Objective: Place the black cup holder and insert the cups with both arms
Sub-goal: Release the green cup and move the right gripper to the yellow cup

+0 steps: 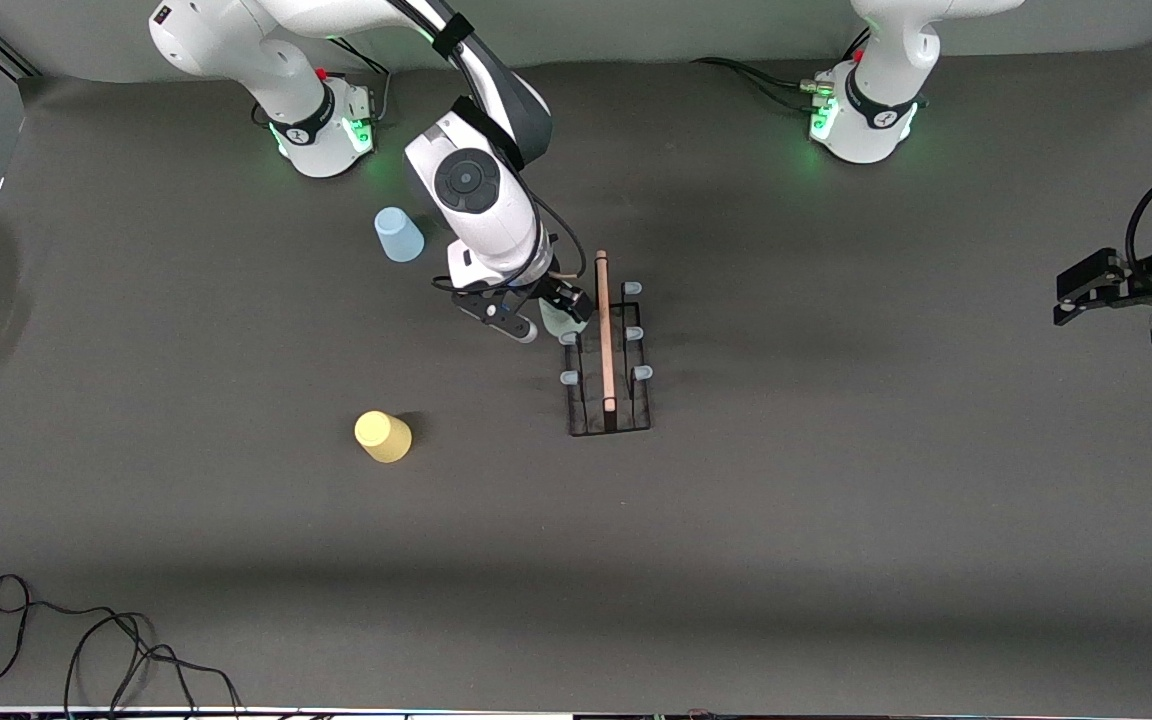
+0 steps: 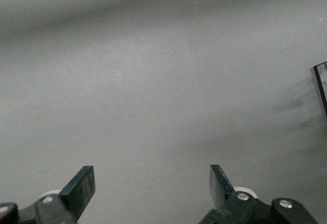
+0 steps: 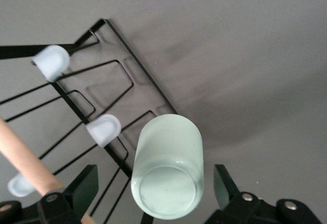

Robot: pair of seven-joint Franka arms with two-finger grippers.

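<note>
The black cup holder [image 1: 609,385] stands on the grey bench [image 1: 836,520] close by the right arm's end, its light wooden rod on top and pale caps on its prongs. A pale green cup [image 3: 167,169] sits upside down over the prong farthest from the front camera on the side toward the right arm's end, and the right gripper [image 1: 533,314] hangs over it with its jaws spread wide on either side, not pinching it; the cup looks already released. The blue cup [image 1: 398,234] stands upside down near the right arm's base, and the yellow cup [image 1: 383,436] lies nearer the front camera, well apart from the holder; both are not yet placed. These cups look like thin, light plastic with smooth, slightly tapered walls, so they should lift easily but could slip or flex under a hard squeeze; a moderate pinch across the wall below the closed base seems the safest hold. The wire holder looks stiff but light, likely to shift if a cup is pushed sideways against a prong. The left gripper [image 1: 1086,290] waits, jaws wide, over bare bench at the left arm's end.
</note>
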